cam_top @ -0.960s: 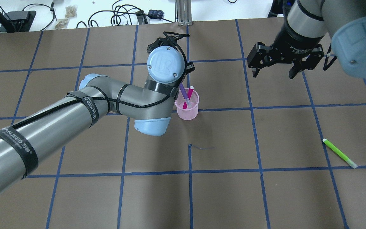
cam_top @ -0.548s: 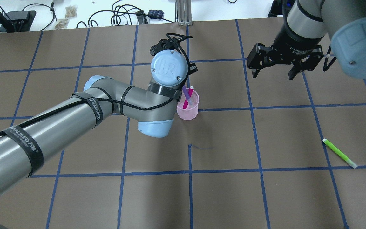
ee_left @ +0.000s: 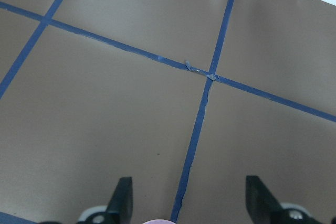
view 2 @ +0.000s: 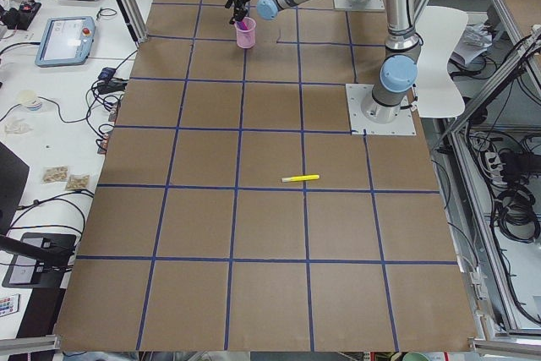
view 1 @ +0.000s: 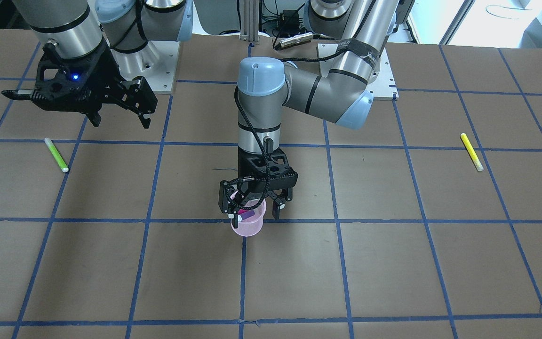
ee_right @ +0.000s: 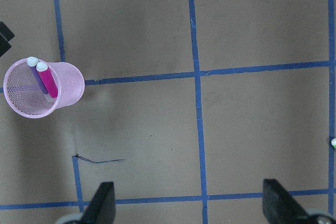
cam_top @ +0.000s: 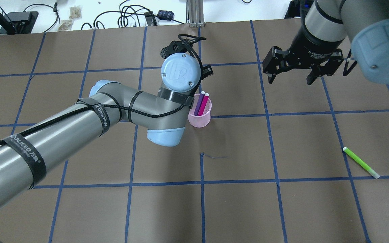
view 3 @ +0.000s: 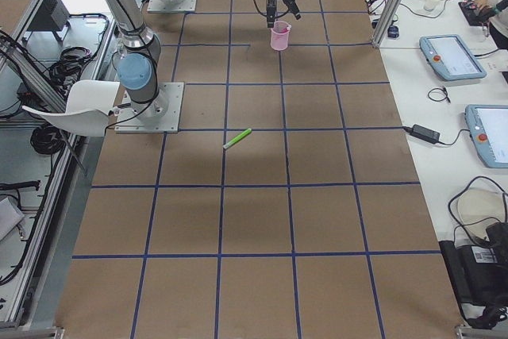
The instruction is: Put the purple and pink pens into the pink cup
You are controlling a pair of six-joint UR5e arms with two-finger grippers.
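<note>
1. Front-facing view: the left gripper [view 1: 251,212] hangs just above the pink cup [view 1: 248,229], jaws spread and empty. The right gripper [view 1: 121,123], well apart, is also spread and empty.
2. Overhead view: the purple pen [cam_top: 199,102] and the pink pen [cam_top: 204,103] lean side by side inside the pink cup.

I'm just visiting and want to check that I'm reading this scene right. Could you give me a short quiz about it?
1. True or false: the purple white-capped pen and the pink white-capped pen both stand inside the pink mesh cup.
2. The loose pen lying on the brown table on the robot's right side is: A green, B blue, C red.
3. Fill in: the left arm's black two-finger hand above the cup is ___ (open or shut).
Key: 1 true; 2 A; 3 open.
</note>
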